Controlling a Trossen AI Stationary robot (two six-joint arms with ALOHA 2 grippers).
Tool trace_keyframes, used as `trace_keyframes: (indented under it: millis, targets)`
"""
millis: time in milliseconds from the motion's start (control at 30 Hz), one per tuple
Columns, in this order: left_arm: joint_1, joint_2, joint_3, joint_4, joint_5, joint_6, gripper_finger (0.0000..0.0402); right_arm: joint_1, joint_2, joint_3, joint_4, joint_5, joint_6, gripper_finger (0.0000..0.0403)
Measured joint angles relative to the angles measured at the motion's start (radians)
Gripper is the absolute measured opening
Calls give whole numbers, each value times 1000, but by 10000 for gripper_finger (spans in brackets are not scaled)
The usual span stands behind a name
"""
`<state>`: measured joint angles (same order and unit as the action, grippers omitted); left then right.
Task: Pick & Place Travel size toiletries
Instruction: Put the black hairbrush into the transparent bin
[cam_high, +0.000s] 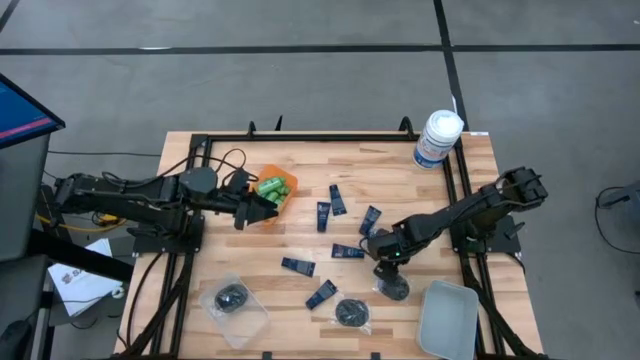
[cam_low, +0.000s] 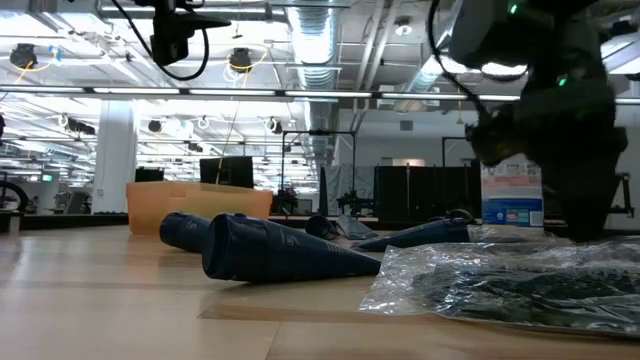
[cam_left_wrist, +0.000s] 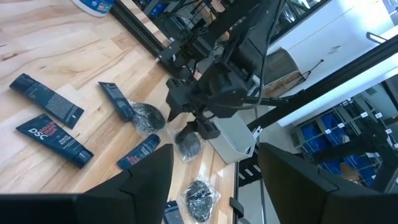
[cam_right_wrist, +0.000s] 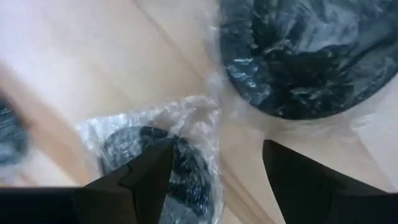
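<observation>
Green bottles (cam_high: 274, 187) lie in an orange bin (cam_high: 283, 203). Several navy tubes (cam_high: 337, 200) lie flat on the wooden table (cam_high: 400, 160). Black round pieces in clear packets lie near the front: one (cam_high: 394, 289) right under my right gripper (cam_high: 388, 268), another (cam_high: 352, 314) beside it, a third (cam_high: 233, 300) at the left. My right gripper (cam_right_wrist: 216, 146) points down, open, over the edge of a packet (cam_right_wrist: 155, 168), with a second packet (cam_right_wrist: 305, 56) just beyond. My left gripper (cam_high: 266, 208) hangs open and empty beside the bin.
A white canister with a blue label (cam_high: 437, 138) stands at the far right corner. A pale grey tray (cam_high: 448, 318) sits at the near right corner. A black frame (cam_high: 300, 136) runs along the table's edges. Bare wood lies along the far middle.
</observation>
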<state>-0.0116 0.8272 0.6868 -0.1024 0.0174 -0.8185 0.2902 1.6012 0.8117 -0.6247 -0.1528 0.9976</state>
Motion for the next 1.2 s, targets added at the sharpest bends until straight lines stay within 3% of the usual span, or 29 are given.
trace_keyframes:
  millis: [233,333,767,967,1200]
  targets:
    - [0,0,0,0,1,2,231,3,110,67,-80,26,85,237]
    - [0,-1,0,0,1,2,231,5,157,116,-145,57,93,217]
    - [0,0,0,0,2,2,231,5,186,155,-141,49,32,8]
    - [0,0,0,0,-31,3,231,3,112,140,-178,76,24,2]
    - [7,15,0,27,-100,63,231,-35,-84,147,-185,108,76,1]
